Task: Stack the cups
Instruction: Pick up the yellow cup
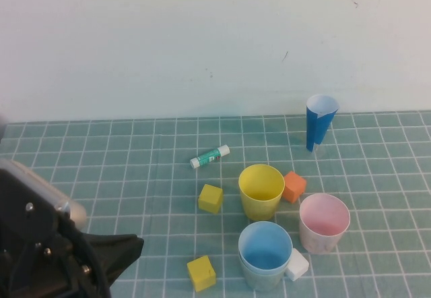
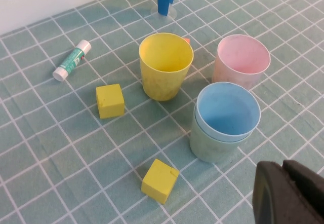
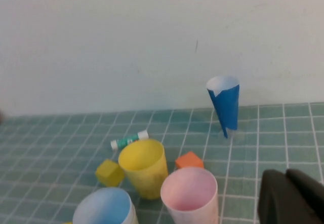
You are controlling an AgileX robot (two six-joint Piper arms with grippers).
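The light blue cup [image 1: 265,247] sits nested inside the green cup [image 1: 260,280] near the front of the mat. The yellow cup [image 1: 261,191] stands upright just behind them. The pink cup [image 1: 324,222] stands upright to their right. My left gripper [image 1: 132,245] is shut and empty, low at the front left, well left of the cups. My right gripper [image 3: 286,176] is shut and empty, out of the high view, high above the table.
A dark blue paper cone [image 1: 319,123] stands at the back right. An orange cube [image 1: 293,186] lies between the yellow and pink cups. A white cube [image 1: 296,264] touches the green cup. Two yellow cubes [image 1: 210,198] [image 1: 201,273] and a glue stick [image 1: 209,156] lie to the left.
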